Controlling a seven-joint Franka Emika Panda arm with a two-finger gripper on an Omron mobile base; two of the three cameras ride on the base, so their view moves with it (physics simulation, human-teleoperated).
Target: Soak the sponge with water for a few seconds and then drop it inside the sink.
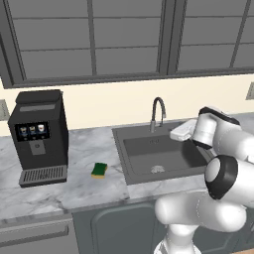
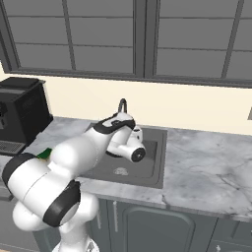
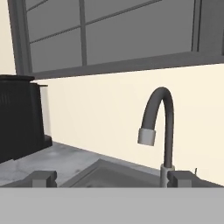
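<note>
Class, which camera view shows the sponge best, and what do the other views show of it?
The left base view shows it best: the sponge lies whole on the marble counter, between the coffee machine and the sink. In the right base view the arm covers all but a green corner.

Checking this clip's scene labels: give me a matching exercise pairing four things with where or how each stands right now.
Things:
1. sponge
2. coffee machine
3. faucet
4. gripper

Places or states:
A. at the back rim of the sink, no water running from its spout
B. open, holding nothing, pointed at the faucet
C. flat on the counter between the coffee machine and the sink
D. at the counter's left end, against the wall

Pairs: 1-C, 2-D, 3-A, 4-B
</note>
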